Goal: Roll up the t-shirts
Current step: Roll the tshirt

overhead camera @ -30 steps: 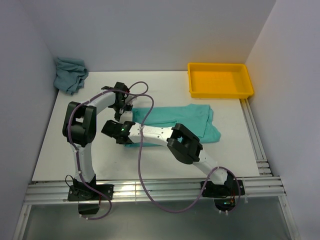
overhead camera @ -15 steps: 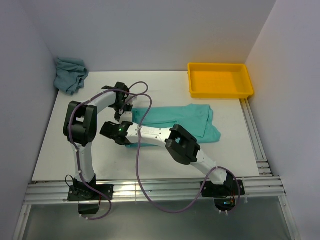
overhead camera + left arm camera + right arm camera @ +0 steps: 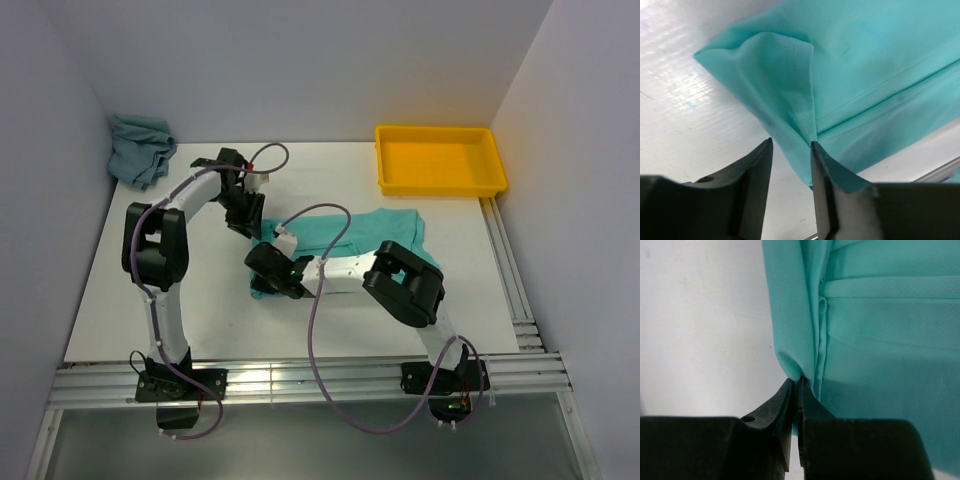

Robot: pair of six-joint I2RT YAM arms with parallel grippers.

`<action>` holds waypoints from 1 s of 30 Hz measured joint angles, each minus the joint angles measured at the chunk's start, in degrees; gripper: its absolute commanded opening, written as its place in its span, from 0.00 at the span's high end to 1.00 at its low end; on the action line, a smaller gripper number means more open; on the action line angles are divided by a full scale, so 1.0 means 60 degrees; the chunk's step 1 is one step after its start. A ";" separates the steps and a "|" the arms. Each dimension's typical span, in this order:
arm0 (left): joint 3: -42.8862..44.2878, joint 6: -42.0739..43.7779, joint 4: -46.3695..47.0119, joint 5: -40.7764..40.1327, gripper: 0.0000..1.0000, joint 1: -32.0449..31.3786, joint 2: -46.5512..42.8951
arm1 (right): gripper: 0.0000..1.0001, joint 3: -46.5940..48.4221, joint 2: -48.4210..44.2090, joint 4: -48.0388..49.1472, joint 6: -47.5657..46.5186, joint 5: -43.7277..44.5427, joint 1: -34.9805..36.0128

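Observation:
The mint-green t-shirt (image 3: 385,235) lies flattened across the middle of the table. It fills the left wrist view (image 3: 865,65) and the right wrist view (image 3: 880,315). My right gripper (image 3: 270,274) (image 3: 799,385) is shut on a bunched fold at the shirt's left edge. My left gripper (image 3: 249,220) (image 3: 790,160) is open at the shirt's far left corner. A raised tip of cloth hangs between its jaws, against the right finger (image 3: 822,170). The blue-grey teal t-shirt (image 3: 140,148) lies crumpled in the back left corner.
A yellow tray (image 3: 442,188) stands at the back right. Both arms' purple cables (image 3: 310,300) loop over the table's middle. White walls close in the left, back and right sides. A metal rail (image 3: 300,385) runs along the near edge.
My right gripper has closed on the shirt's left edge, and its elbow has swung right. My left arm's wrist has shifted back and left.

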 measured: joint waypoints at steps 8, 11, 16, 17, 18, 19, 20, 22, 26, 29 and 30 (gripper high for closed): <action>0.0113 0.0561 -0.0204 0.1151 0.55 0.0907 -0.0135 | 0.98 -0.2692 -0.0401 0.4579 0.1388 -0.2040 -0.0776; 0.0018 0.0754 -0.0226 0.1497 0.54 0.1271 -0.0237 | 0.98 -0.3483 -0.0390 0.5945 0.2014 -0.2557 -0.0958; -0.0721 0.0922 -0.0018 0.1993 0.53 0.1636 -0.0328 | 0.99 -0.4492 0.0022 0.8411 0.3082 -0.3289 -0.1213; -0.0882 0.0925 0.0029 0.2069 0.53 0.1643 -0.0328 | 0.99 -0.4594 0.0117 0.8743 0.3253 -0.3370 -0.1246; -0.1064 0.0929 0.0080 0.2182 0.53 0.1643 -0.0324 | 0.99 -0.4674 0.0197 0.9038 0.3362 -0.3446 -0.1268; -0.1188 0.0925 0.0098 0.2273 0.53 0.1636 -0.0321 | 0.99 -0.4761 0.0306 0.9369 0.3541 -0.3534 -0.1293; -0.1282 0.0914 0.0153 0.2364 0.53 0.1636 -0.0302 | 0.99 -0.4823 0.0393 0.9643 0.3672 -0.3592 -0.1308; -0.1428 0.0889 0.0302 0.2539 0.53 0.1625 -0.0233 | 0.99 -0.4918 0.0557 1.0116 0.3912 -0.3716 -0.1330; -0.1617 0.0776 0.0758 0.2769 0.55 0.1592 0.0138 | 0.99 -0.5078 0.0663 1.0677 0.4022 -0.3799 -0.1333; -0.1647 0.0455 0.0878 0.3089 0.55 0.1555 0.0313 | 0.99 -0.5198 0.0670 1.0928 0.4062 -0.3850 -0.1333; -0.1647 0.0382 0.0958 0.3100 0.55 0.1515 0.0313 | 0.99 -0.5246 0.0674 1.1034 0.4105 -0.3869 -0.1337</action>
